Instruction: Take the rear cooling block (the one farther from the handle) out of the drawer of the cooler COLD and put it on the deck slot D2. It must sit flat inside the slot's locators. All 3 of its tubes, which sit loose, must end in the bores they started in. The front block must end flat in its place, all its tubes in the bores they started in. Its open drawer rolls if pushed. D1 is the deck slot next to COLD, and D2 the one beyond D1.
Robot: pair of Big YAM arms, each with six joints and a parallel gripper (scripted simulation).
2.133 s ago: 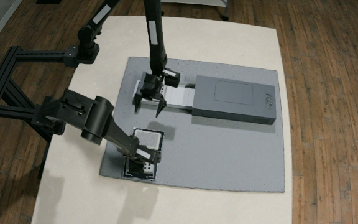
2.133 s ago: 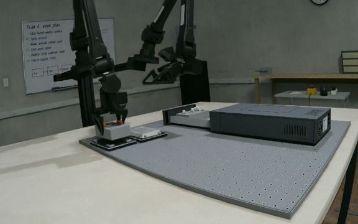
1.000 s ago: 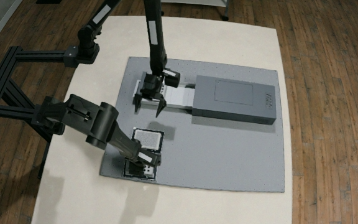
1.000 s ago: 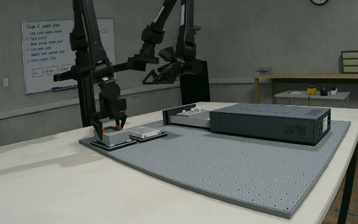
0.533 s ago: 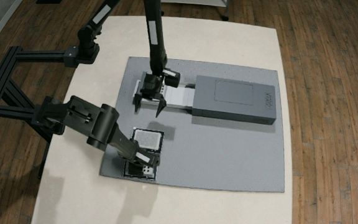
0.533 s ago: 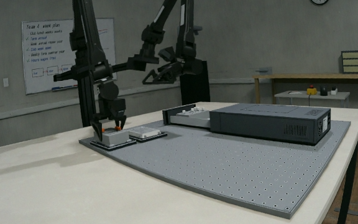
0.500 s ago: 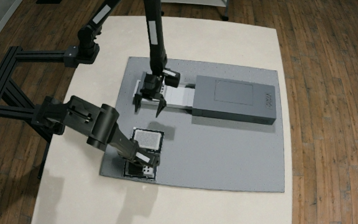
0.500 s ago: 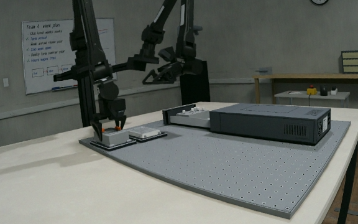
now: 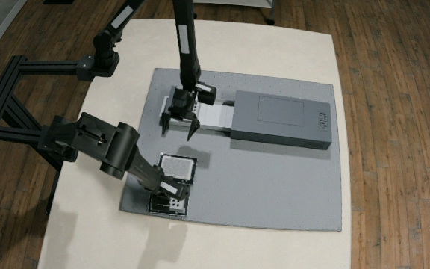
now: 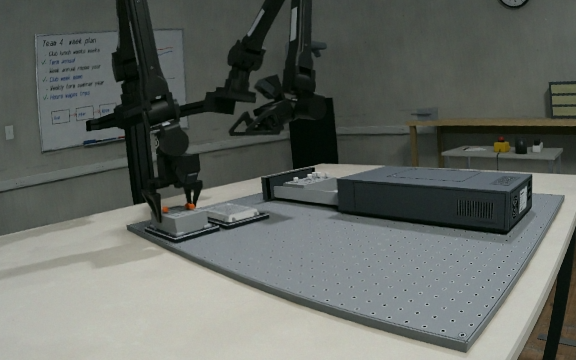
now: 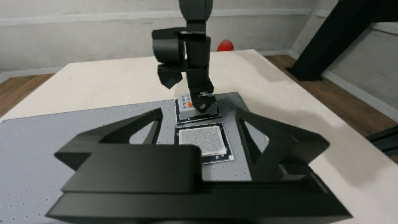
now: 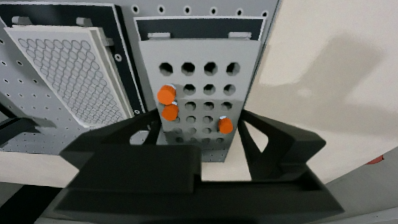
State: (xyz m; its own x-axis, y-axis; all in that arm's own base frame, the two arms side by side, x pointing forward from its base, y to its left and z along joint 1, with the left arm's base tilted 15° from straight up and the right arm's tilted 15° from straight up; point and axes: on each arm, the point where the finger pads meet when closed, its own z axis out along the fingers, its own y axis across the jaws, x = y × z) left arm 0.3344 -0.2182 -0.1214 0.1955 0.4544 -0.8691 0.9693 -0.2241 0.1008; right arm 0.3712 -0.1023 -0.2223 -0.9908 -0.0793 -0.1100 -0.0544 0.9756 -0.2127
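Three orange-capped tubes (image 10: 190, 206) (image 11: 190, 105) (image 12: 166, 94) stand in a pale grey rectangular block with round bores (image 9: 178, 205) (image 10: 183, 223) (image 11: 192, 115) (image 12: 200, 52), the item to be moved. Location: dark, white-edged deck slot D2 (image 10: 173, 239) (image 12: 200, 27); the block looks level, though its seating at the far edge cannot be confirmed.

One black right gripper (image 9: 168, 203) (image 10: 175, 212) (image 11: 199, 103) (image 12: 198, 111), fingers spread wide, astride the block and pinching nothing. One black left gripper (image 9: 178, 135) (image 10: 231, 134) (image 11: 199, 111), also spread and without load, raised beside the light grey drawer (image 9: 215, 116) (image 10: 300, 192).

One dark grey box-shaped cooler COLD (image 9: 282, 116) (image 10: 433, 200), drawer out; within it, one front block (image 10: 310, 182) with white-capped tubes. Their bores cannot be matched from here. One white textured pad (image 9: 178, 167) (image 10: 233, 212) (image 11: 202, 140) (image 12: 70, 75) occupies D1, between.

Step in hand, by judgement: release at D2, transfer apparently near completion. Next move: a straight, slow lift of the right gripper, fingers kept wide. Hazards: a finger catching a loose tube or dragging the block off its locators; the left gripper, if lowered, nudging the rolling drawer.
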